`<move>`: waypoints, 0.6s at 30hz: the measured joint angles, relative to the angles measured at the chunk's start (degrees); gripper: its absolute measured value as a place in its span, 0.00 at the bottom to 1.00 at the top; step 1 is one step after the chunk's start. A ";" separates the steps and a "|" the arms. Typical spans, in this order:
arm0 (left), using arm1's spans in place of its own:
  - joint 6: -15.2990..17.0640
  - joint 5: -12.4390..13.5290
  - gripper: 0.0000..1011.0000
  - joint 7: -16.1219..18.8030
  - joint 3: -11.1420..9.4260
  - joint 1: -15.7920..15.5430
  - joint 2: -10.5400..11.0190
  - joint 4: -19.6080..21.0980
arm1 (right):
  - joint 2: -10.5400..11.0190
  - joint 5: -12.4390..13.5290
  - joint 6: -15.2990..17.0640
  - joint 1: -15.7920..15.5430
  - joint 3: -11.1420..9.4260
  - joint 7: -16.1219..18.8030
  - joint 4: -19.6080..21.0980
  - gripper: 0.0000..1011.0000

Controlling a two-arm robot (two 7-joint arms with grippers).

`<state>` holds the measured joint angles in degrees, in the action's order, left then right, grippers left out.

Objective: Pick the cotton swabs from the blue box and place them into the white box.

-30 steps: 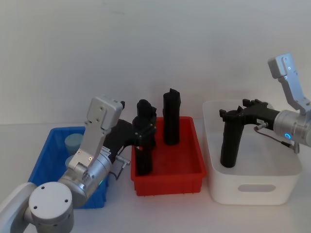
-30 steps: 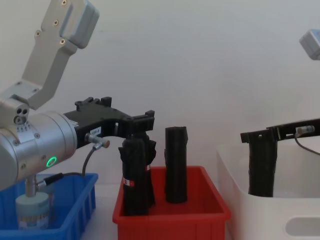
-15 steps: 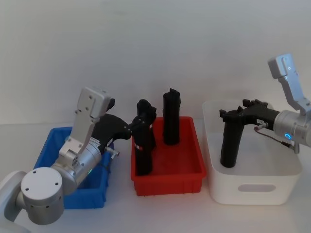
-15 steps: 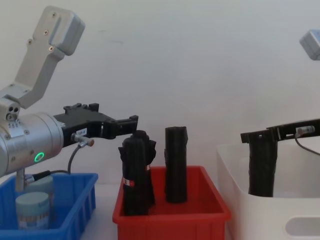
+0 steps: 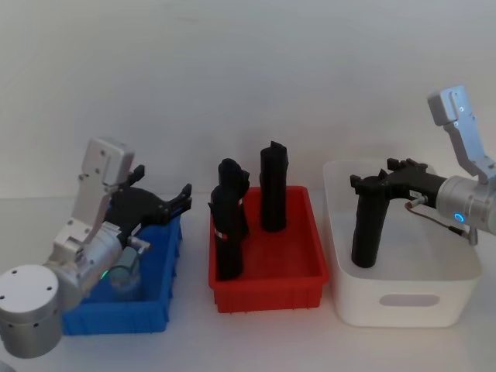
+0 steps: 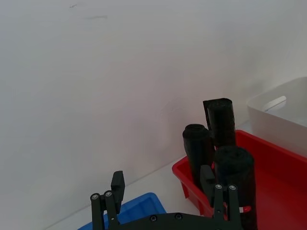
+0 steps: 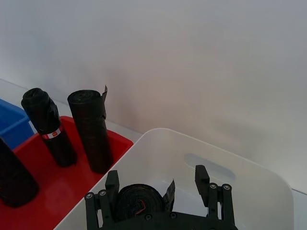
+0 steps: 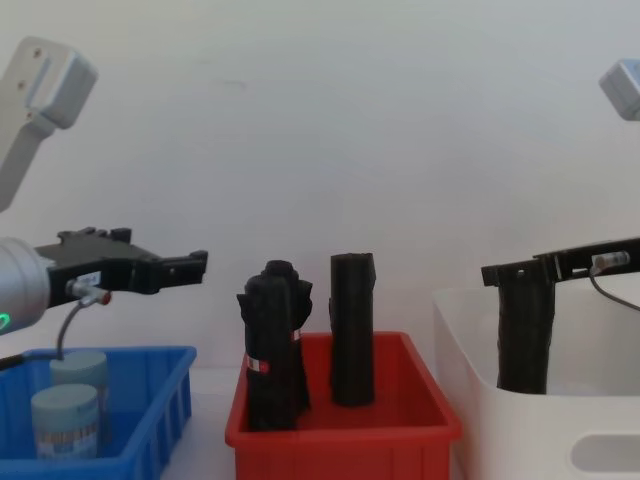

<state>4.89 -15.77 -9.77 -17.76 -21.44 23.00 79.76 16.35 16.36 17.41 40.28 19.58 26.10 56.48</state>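
Far right, white box (image 5: pixel 403 304); R gripper (image 5: pixel 377 180) inside it, jaws spread either side of black roll (image 5: pixel 364 232) top. Blue box (image 5: pixel 116 318) far left, L gripper (image 5: pixel 164 180) above, jaws apart, empty. Cotton swabs (image 8: pixel 66 422) upright in blue box.

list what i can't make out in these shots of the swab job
- Count of cotton swabs: in the head view the left arm covers much of the blue box; the chest view's left edge cuts the box off.
- Swab labels: too small to read.
- Base of the black roll: behind the white box wall, chest view.
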 joint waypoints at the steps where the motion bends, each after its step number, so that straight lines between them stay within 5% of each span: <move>1: 0.28 -0.20 0.99 -0.07 0.15 0.17 0.20 0.14 | 0.00 0.00 0.00 0.00 0.00 0.00 0.00 0.99; 18: 6.03 -5.51 0.99 -3.08 4.11 6.86 6.61 4.63 | 0.00 0.00 0.00 0.00 0.00 0.00 0.00 0.99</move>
<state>10.92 -21.28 -12.85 -13.65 -14.57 29.62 84.39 16.35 16.36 17.42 40.27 19.58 26.10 56.49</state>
